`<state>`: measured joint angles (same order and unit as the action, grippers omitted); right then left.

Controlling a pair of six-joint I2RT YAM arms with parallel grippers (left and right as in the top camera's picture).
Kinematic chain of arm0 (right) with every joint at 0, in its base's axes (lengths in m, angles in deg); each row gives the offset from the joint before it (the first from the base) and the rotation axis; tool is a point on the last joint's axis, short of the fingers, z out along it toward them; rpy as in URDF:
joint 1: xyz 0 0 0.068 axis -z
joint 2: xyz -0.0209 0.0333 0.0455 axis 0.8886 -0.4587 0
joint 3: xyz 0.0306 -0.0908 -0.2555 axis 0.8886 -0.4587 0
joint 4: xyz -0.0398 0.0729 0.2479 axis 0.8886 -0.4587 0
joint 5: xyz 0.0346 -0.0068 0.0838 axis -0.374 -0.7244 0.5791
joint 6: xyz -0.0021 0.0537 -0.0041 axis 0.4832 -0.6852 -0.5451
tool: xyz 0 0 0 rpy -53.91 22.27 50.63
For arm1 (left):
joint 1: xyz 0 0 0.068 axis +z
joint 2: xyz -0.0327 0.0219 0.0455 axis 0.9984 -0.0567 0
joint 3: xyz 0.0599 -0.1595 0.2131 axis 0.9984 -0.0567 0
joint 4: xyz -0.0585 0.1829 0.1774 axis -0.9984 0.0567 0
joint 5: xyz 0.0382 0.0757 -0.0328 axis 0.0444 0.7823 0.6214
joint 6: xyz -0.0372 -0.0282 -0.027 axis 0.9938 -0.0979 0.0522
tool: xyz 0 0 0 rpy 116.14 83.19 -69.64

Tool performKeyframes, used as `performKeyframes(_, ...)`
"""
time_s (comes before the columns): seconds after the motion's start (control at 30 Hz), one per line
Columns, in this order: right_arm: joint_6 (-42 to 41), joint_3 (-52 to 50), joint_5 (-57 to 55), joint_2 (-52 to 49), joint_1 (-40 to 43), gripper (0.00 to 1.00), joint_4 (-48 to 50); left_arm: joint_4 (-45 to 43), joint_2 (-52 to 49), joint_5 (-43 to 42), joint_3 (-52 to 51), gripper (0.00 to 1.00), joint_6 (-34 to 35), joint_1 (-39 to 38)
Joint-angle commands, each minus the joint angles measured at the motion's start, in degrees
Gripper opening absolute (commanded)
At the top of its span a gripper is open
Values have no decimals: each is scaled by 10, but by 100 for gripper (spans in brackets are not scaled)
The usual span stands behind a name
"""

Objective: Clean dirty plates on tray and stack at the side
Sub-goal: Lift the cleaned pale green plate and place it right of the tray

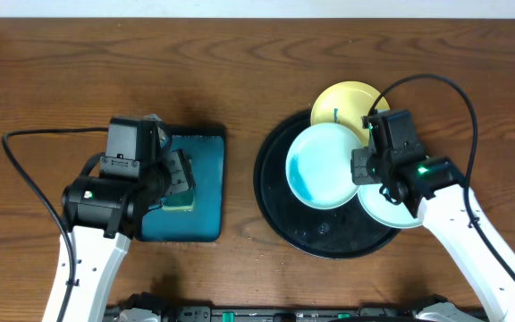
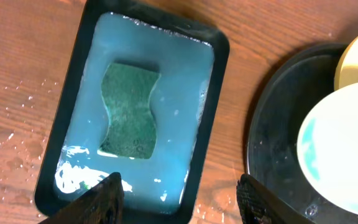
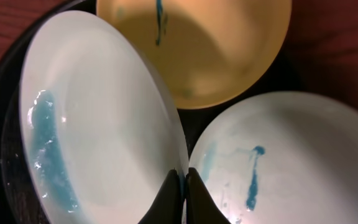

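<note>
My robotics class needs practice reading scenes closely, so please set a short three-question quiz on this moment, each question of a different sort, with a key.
1. True or false: the green scouring sponge lies loose in the rectangular teal tray, and the jaws of the left gripper stand open, clear of it.
2. The right gripper is shut on the rim of the pale mint-blue round plate. That plate is: A) lying flat B) tilted up C) upside down.
3. What colour is the large round shallow tray beneath the held plate?
Key: 1 true; 2 B; 3 black.
</note>
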<state>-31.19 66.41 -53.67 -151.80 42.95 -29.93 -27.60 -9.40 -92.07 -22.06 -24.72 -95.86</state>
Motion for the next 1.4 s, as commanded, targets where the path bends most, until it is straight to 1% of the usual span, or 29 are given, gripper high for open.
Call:
performKeyframes(0.0, 24, 32, -51, 11, -31, 1, -18, 8, -5, -3, 11, 60, -8, 2)
performKeyframes(0.13, 20, 49, -140, 11, -88, 1, -56, 12, -13, -3, 11, 59, -8, 2)
performKeyframes(0.3, -34, 50, -335, 11, -178, 1, -92, 14, -20, -1, 11, 60, -8, 2)
performKeyframes(0.63, -38, 50, -523, 11, -311, 1, -92, 17, -23, 6, 10, 60, -8, 2)
performKeyframes(1.0, -38, 50, -681, 11, -410, 1, -92, 20, -23, 6, 9, 60, -8, 2)
performKeyframes(1.2, -18, 50, -694, 11, -438, 1, -92, 20, -23, 6, 9, 60, -8, 2)
performKeyframes(1.37, -18, 50, -696, 11, -440, 1, -90, 20, -23, 6, 9, 60, -8, 2)
